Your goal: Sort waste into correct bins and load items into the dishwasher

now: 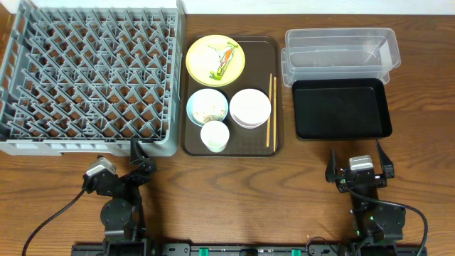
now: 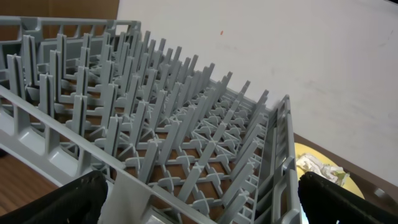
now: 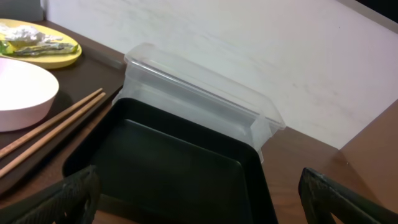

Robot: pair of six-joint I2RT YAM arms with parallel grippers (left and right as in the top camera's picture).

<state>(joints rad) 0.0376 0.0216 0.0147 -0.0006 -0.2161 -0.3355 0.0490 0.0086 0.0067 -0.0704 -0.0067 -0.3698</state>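
The grey dish rack (image 1: 89, 71) fills the back left and the left wrist view (image 2: 186, 137). A yellow plate (image 1: 215, 60) carries crumpled paper and a greenish-orange scrap (image 1: 225, 55). A blue bowl (image 1: 207, 107) holds rice-like grains. A white bowl (image 1: 250, 108), a white cup (image 1: 215, 136) and chopsticks (image 1: 271, 110) lie beside them. The clear tub (image 1: 341, 51) and black tray (image 1: 341, 108) sit at the right. My left gripper (image 1: 142, 158) is open and empty at the rack's front right corner. My right gripper (image 1: 357, 162) is open and empty in front of the black tray (image 3: 174, 168).
The dishes all stand on a dark brown serving tray (image 1: 190, 139) between the rack and the bins. The clear tub (image 3: 199, 93) lies behind the black tray. A white wall runs along the table's back edge. Bare wooden table lies around both arm bases.
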